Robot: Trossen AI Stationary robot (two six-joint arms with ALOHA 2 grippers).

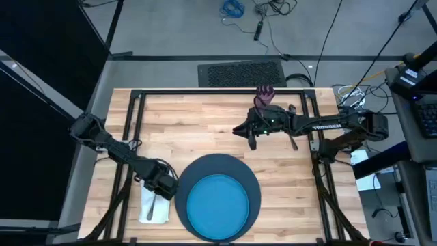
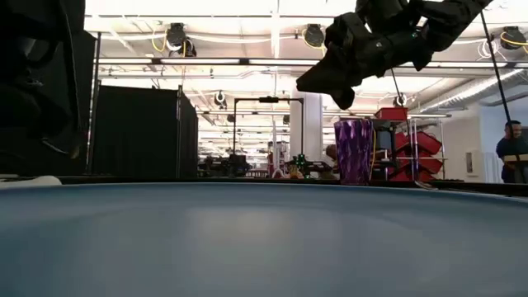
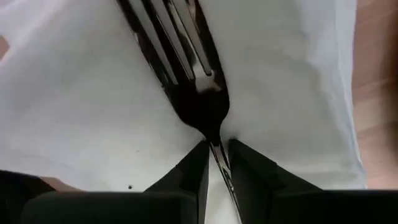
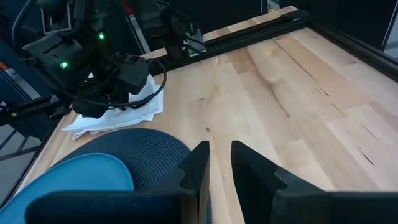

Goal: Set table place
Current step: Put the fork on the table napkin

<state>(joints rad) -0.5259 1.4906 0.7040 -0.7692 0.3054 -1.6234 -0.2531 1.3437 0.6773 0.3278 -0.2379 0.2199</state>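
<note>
A silver fork point(image 3: 186, 56) lies on the white napkin point(image 1: 153, 208) at the table's near left, beside the dark grey charger point(image 1: 218, 164) that bears the blue plate point(image 1: 217, 208). My left gripper point(image 1: 162, 186) is low over the napkin and shut on the fork. The purple cup point(image 1: 265, 96) stands upright at the far middle. My right gripper point(image 1: 244, 131) hangs in the air just nearer than the cup, shut and holding nothing point(image 4: 219, 155). My left gripper pinches the fork's handle just behind the neck point(image 3: 217, 146) between its two fingers. The fork runs straight on from the fingers, tines pointing away. Its head rests on the napkin point(image 3: 81, 93).
A silver utensil point(image 2: 425, 185) lies on the table to the right of the cup point(image 2: 354, 150). Bare wood stretches between the charger point(image 4: 143, 149) and the table's far and right edges. Black frame rails run along the table's sides.
</note>
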